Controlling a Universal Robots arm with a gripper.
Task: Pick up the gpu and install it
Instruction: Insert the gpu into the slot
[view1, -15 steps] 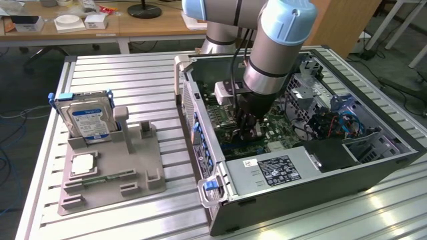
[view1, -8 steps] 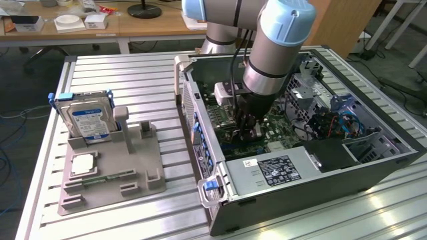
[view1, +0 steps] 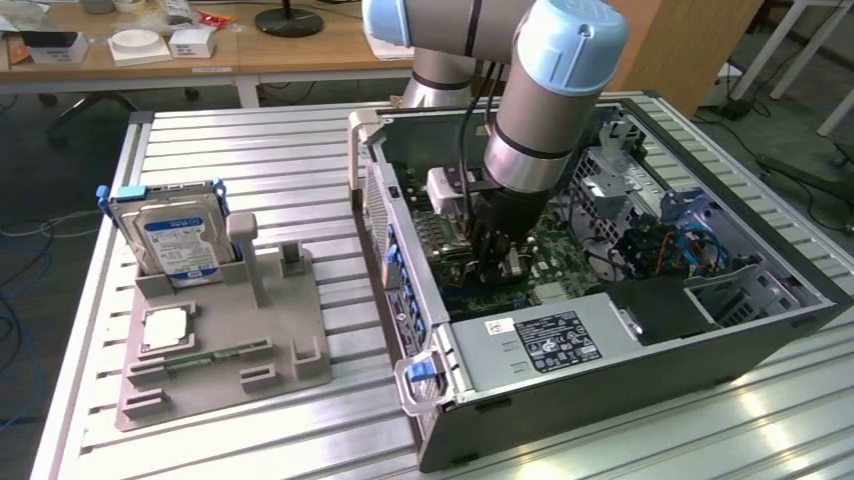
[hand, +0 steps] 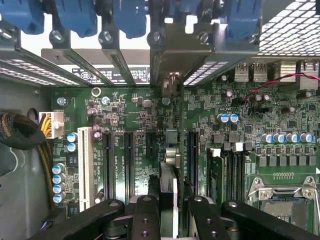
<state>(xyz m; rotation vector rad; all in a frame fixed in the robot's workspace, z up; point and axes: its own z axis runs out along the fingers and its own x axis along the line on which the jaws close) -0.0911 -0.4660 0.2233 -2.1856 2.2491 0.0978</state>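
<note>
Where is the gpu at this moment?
The gpu stands edge-on between the gripper's fingers, inside the open computer case, down over the motherboard's expansion slots.

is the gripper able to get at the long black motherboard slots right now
Probably yes: the grey case lies open, and the gripper, shut on the thin dark gpu, hangs over the slots.

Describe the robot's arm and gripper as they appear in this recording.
The arm is built of silver-grey metal tubes with pale blue caps on its rounded joints. A black cable runs down beside it. The gripper is black, with a white block mounted at the wrist; the wrist view shows its black linkage bars studded with round screws.
</note>
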